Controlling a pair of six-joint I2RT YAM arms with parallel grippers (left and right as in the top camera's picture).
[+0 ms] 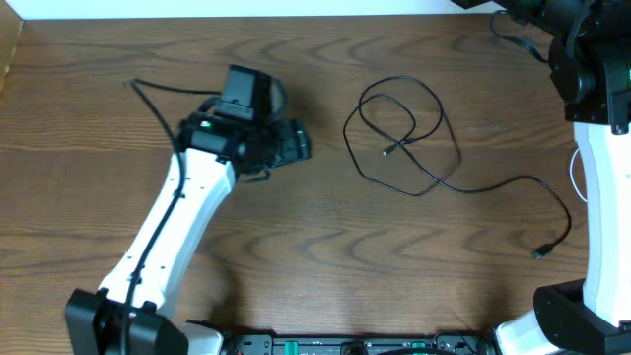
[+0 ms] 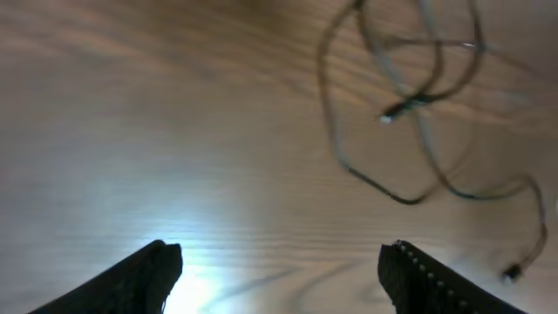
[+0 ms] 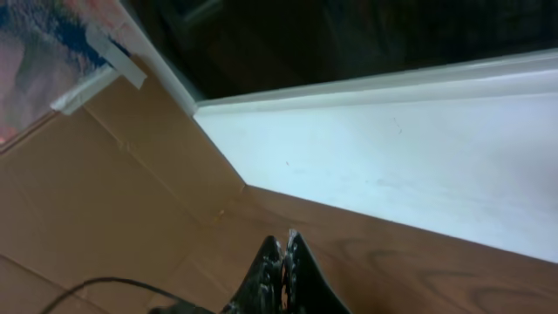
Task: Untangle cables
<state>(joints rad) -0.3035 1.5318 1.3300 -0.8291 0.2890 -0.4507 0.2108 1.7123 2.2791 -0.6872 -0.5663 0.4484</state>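
Left gripper [image 2: 279, 283]: hovering with fingers spread wide and nothing between them, pointing across bare table [image 1: 325, 247] toward the black cable, well short of it.
Right gripper [image 3: 283, 262]: sitting with fingers pressed together, pinching nothing visible, facing a white ledge [image 3: 418, 148] and cardboard [image 3: 131, 201] at the far edge, away from the work.
Black cable [image 1: 404, 138]: lying right of centre on the wood, crossing over itself in a couple of loose loops, one plug [image 1: 386, 151] resting inside the loops, the other plug [image 1: 540, 254] trailing out toward the near right.
Risk, crossing pinch: closing where two strands overlap, dragging both together and tightening the loop rather than opening it.
Risk, one-handed pull: sliding the whole cord over the smooth wood with nothing anchoring it, leaving the crossings as they are.
Risk, missed grasp: descending on a thin cord lying flat, scraping fingertips on the table or closing on air.
Risk, inner plug: catching on a surrounding strand while being drawn out, cinching a knot.
Risk, trailing tail: swinging toward the right arm's base and snagging there.
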